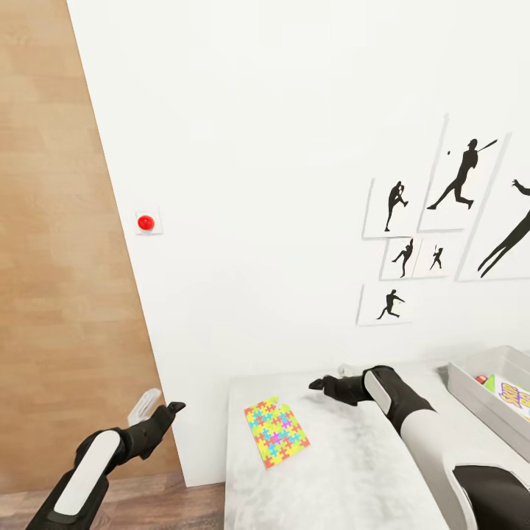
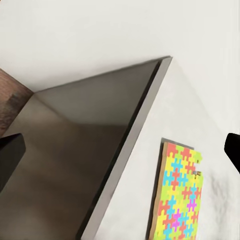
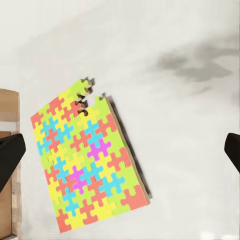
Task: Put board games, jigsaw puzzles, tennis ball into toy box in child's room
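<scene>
Right gripper (image 1: 318,383) above the table (image 1: 353,471), jaws spread wide and empty, 1 jigsaw puzzle (image 1: 276,432) flat near the table's left end, left gripper (image 1: 175,407) off the edge, grip unclear, toy box (image 1: 482,394) far right.

One jigsaw puzzle (image 1: 276,433) lies on the counter (image 1: 346,471), at about seven o'clock from the right arm's tip. One toy box (image 1: 478,390) sits at the counter's three o'clock end, with one printed game box (image 1: 515,396) showing inside it. Six black silhouette pictures (image 1: 464,177) hang on the wall at about two o'clock. One red round button (image 1: 146,222) sits on the wall at nine o'clock. Two arms reach forward
</scene>
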Controlling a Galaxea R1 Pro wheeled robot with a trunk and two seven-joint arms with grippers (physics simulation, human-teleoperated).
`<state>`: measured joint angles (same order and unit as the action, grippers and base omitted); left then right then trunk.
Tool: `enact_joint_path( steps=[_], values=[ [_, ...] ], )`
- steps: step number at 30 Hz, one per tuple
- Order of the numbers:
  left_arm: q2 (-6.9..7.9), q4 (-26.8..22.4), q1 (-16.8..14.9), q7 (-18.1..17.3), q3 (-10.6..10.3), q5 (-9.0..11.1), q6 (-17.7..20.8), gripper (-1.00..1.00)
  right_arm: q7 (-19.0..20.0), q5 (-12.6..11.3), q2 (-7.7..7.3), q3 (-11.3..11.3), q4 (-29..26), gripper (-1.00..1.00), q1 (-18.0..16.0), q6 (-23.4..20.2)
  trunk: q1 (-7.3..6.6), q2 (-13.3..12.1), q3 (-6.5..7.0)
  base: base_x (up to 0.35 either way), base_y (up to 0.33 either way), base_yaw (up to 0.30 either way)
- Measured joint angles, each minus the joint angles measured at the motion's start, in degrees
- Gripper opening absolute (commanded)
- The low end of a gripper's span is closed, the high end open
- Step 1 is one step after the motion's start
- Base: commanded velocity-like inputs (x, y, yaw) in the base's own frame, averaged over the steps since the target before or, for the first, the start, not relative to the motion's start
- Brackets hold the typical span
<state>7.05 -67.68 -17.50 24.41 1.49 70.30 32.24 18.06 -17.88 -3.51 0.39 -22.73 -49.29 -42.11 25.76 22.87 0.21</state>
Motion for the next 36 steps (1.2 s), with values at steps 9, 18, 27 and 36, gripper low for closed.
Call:
enact_joint_path(
  steps=[9, 18, 27, 36],
  values=[
    [-0.42, 0.05, -0.13, -0.08, -0.15, 0.05, -0.01, 1.00, 0.00, -0.12, 0.50, -0.04, -0.68, 1.00, -0.87, -0.87, 0.00, 0.00, -0.28, 0.000, 0.000, 0.000],
    [-1.42, 0.09, -0.19, -0.09, -0.18, -0.02, -0.02, 1.00, 0.03, -0.16, 0.67, -0.19, -0.55, 1.00, -2.71, -3.80, -0.01, -0.05, -0.93, 0.000, 0.000, 0.000],
    [-2.52, 0.45, -0.45, -0.10, -0.21, -0.10, -0.03, 1.00, -0.03, -0.20, 0.75, -0.30, -0.38, 1.00, -2.90, -5.89, -0.01, -0.10, -1.67, 0.000, 0.000, 0.000],
    [-3.25, 1.26, -0.99, -0.14, -0.27, -0.07, 0.04, 1.00, 0.19, -0.20, 0.75, -0.38, 1.06, 1.00, -2.66, -6.29, -0.01, -0.10, -2.50, 0.000, 0.000, 0.000]
  ],
)
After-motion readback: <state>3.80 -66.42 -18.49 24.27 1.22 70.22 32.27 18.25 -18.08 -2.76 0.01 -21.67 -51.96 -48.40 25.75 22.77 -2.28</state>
